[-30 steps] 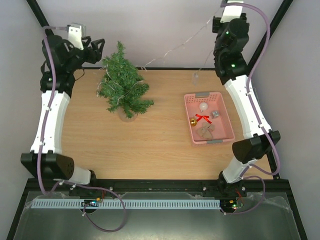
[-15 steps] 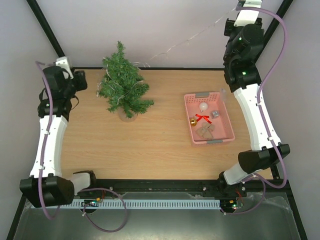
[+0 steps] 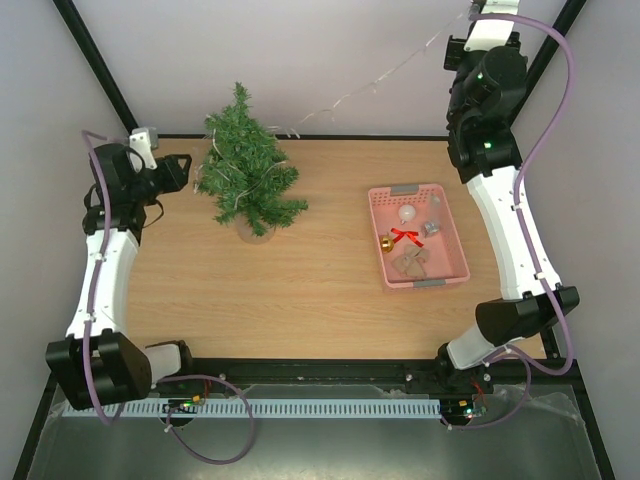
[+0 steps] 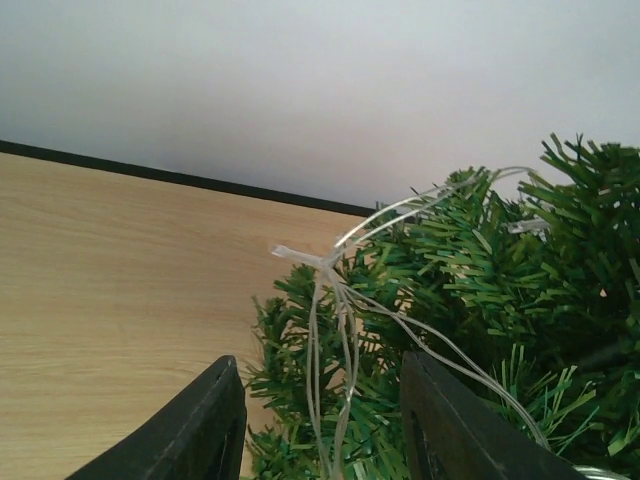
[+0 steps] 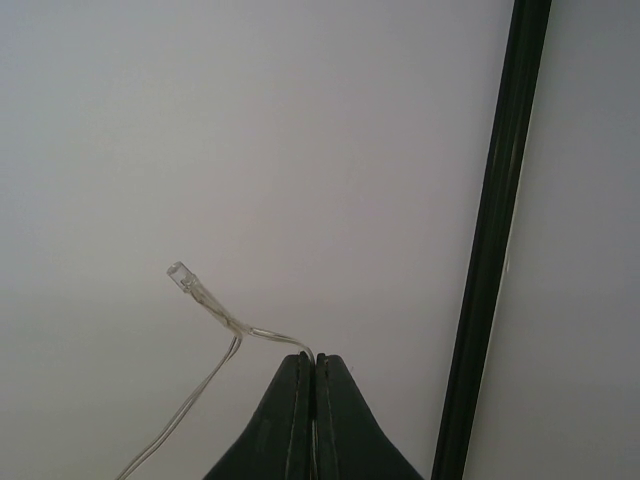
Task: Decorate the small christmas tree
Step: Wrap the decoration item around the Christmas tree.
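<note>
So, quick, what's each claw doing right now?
Left gripper: open, beside the small christmas tree.
Right gripper: shut on the light string.

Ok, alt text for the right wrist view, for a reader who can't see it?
The right gripper, shut, pinches a thin clear light string whose tiny bulb pokes up to its left. Behind it are a plain pale wall and a black frame post at right.

No text, label, brand, number or sign is legible anywhere in these three camera views.
</note>
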